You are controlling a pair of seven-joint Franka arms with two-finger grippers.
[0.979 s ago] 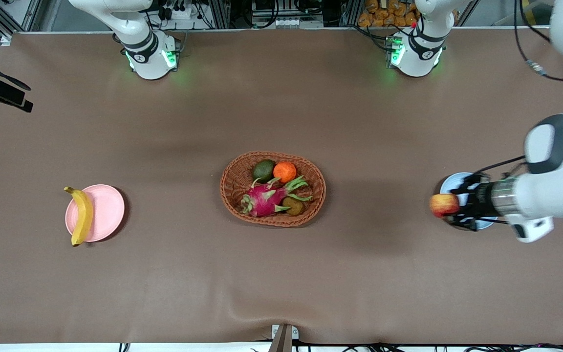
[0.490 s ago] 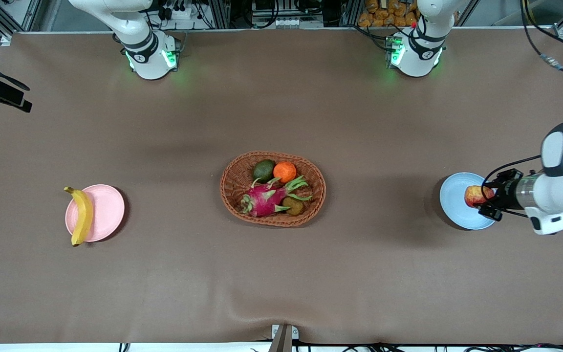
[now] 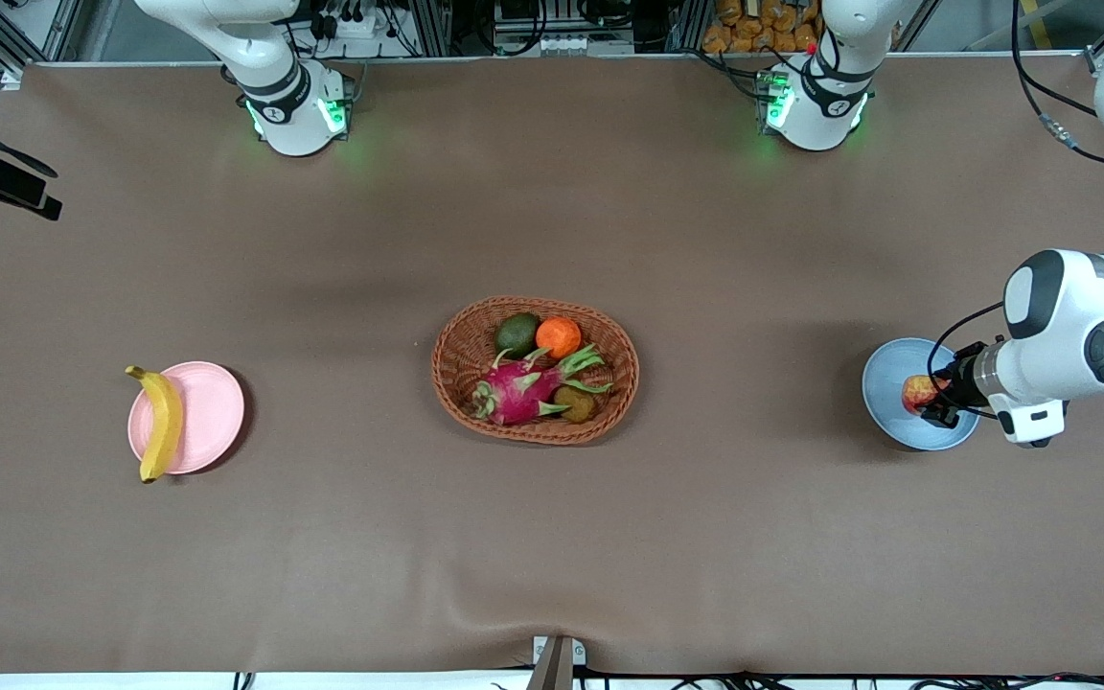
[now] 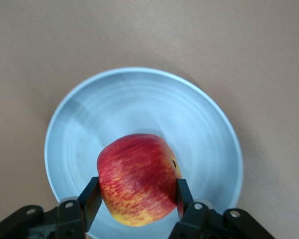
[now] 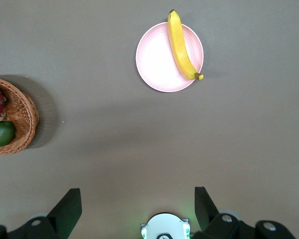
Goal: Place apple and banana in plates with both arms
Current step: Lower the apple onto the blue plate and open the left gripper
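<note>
The left gripper [image 4: 135, 199] pinches the small round red apple with yellow streaks [image 4: 137, 185] between its jaws over the pale blue round plate [image 4: 79, 124], toward the plate's 3 o'clock edge in the front view. The long yellow banana [image 3: 161, 424] lies across the pale pink round plate [image 3: 212, 407] at its 9 o'clock rim. The right gripper [image 5: 138, 209] waits high over the brown worktop [image 3: 552, 537], jaws spread wide.

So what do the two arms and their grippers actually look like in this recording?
Both arms are glossy white jointed tubes. The left arm has dark grey joint caps and loose black cables running to its wrist. Both bases glow green at the table's edge, with black bands above. The left gripper is black with flat dark fingers and screw-headed mounts. The right gripper is black too, with wider wedge-shaped fingers.
</note>
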